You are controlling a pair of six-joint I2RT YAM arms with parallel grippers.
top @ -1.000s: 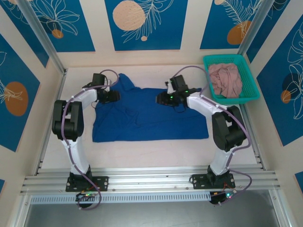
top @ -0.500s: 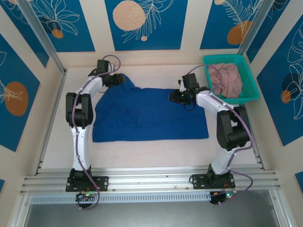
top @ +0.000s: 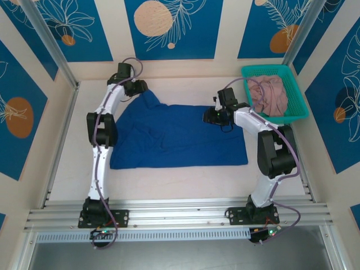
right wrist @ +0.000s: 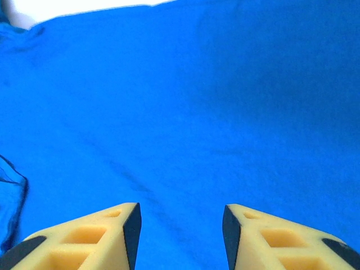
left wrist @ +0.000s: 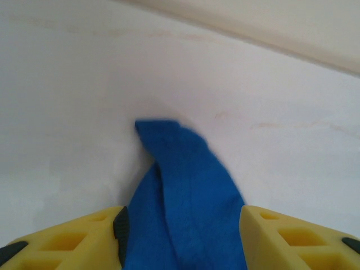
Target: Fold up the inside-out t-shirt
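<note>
inside-out t-shirt (top: 180,138) flat on surface (top: 169,180), long axis left-right. left gripper (left wrist: 181,216) straddles its far-left corner (left wrist: 169,146); grip cannot be told. right gripper (right wrist: 181,211) released, empty, over t-shirt's right part.

From high above and behind the arm bases (top: 95,216), looking down and forward across the whole tabletop (top: 62,169) to the far wall (top: 169,67). From the left wrist, low and close, past the left fingers (left wrist: 67,242) toward that wall. From the right wrist, closer, steeply down between the right fingers (right wrist: 84,239). Shared by all three: the t-shirt (top: 180,140).
</note>
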